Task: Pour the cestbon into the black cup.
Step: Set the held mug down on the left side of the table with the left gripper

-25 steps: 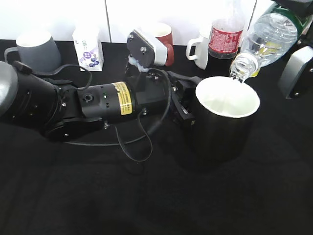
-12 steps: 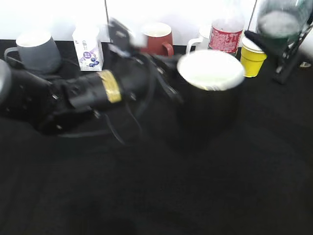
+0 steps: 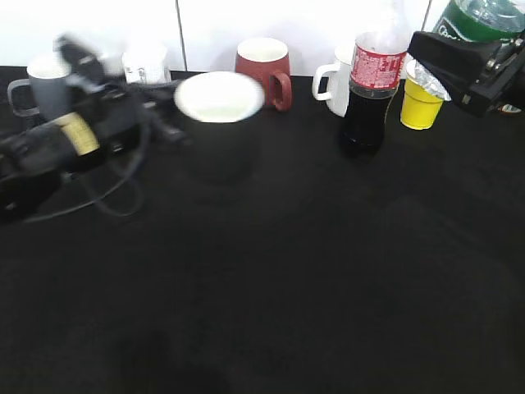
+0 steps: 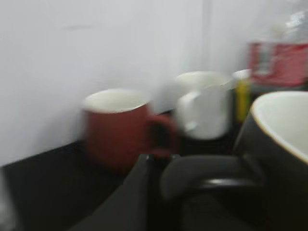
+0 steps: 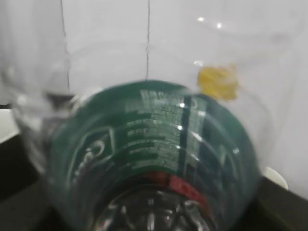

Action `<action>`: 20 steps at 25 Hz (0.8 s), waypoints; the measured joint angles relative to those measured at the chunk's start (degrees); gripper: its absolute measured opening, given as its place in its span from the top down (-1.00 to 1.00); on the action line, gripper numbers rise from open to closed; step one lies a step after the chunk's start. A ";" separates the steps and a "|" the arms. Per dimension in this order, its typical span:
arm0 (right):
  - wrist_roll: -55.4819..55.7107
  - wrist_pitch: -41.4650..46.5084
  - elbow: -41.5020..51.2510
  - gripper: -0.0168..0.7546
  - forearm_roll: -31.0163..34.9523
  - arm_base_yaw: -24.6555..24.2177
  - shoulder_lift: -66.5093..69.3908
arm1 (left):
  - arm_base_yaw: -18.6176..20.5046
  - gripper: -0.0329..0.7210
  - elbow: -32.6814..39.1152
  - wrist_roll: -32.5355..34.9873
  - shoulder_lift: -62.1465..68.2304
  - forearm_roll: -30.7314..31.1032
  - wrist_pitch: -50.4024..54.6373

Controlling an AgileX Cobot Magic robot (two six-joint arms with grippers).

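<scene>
The black cup (image 3: pixel 218 123), white inside, is held by its handle in my left gripper (image 3: pixel 168 127) at the back left of the table, blurred by motion. In the left wrist view the cup (image 4: pixel 279 139) fills the right side and my left gripper (image 4: pixel 192 173) is shut on its squarish handle. My right gripper (image 3: pixel 459 57) at the top right edge is shut on the cestbon (image 3: pixel 484 16), of which the green label and some clear plastic show. In the right wrist view the cestbon (image 5: pixel 154 159) fills the frame, its green label facing the camera.
Along the back wall stand a grey mug (image 3: pixel 45 86), a small white carton (image 3: pixel 143 66), a brick-red mug (image 3: pixel 262 70), a white mug (image 3: pixel 335 82), a cola bottle (image 3: pixel 369 90) and a yellow cup (image 3: pixel 420 103). The table is black.
My left arm has carried the black cup from the middle right back to the left. My right gripper has turned the cestbon more upright.
</scene>
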 joint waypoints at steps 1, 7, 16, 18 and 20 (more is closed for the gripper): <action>0.00 0.00 0.00 -0.32 0.00 0.00 0.00 | 0.49 0.76 0.64 1.33 0.00 -1.32 -0.05; 0.06 0.00 0.00 -0.32 2.44 0.00 0.00 | 2.32 0.76 1.31 6.14 6.46 -14.66 -2.88; 0.11 -0.05 0.00 -0.32 3.79 0.00 0.00 | 2.32 0.62 0.00 6.11 11.51 -18.41 -6.44; 0.11 -0.05 0.00 -0.32 3.96 0.00 0.00 | 2.32 0.30 1.38 6.11 11.51 -18.30 -7.36; 0.11 -0.05 0.00 -0.32 4.14 0.00 0.00 | 2.32 0.22 4.26 5.99 10.54 -18.62 -8.57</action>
